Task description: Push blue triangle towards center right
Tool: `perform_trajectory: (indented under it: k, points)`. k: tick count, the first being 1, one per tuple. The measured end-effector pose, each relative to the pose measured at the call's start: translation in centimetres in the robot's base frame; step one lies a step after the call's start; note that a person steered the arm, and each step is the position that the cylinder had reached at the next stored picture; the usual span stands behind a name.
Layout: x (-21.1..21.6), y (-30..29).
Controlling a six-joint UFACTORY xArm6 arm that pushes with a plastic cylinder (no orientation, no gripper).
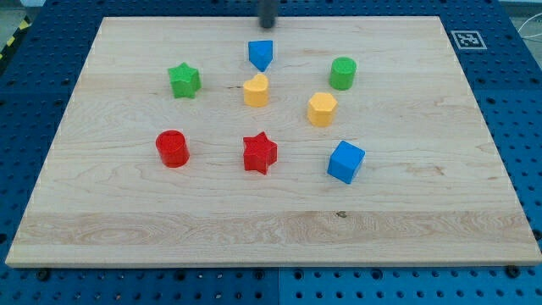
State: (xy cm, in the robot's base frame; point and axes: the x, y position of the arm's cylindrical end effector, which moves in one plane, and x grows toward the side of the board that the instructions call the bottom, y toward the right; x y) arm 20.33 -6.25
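The blue triangle (261,54) lies near the view's top, slightly left of the board's middle. My tip (267,24) is at the top edge of the board, just above the blue triangle and a little to its right, with a small gap between them. The rod enters from the view's top and only its lower end shows.
A yellow block (256,90) sits just below the blue triangle. A green cylinder (342,74) and a yellow hexagon (322,109) lie to the right. A blue cube (345,162), red star (259,153), red cylinder (173,148) and green star (184,80) are also on the wooden board (85,212).
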Motion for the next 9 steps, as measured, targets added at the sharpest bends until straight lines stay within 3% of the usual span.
perform_trajectory:
  k: [1,2,5,7,9]
  points:
    - [2.5,-6.5]
    - [4.3,-6.6]
    - [8.3,4.4]
    - [10.7,4.4]
    - [9.8,9.6]
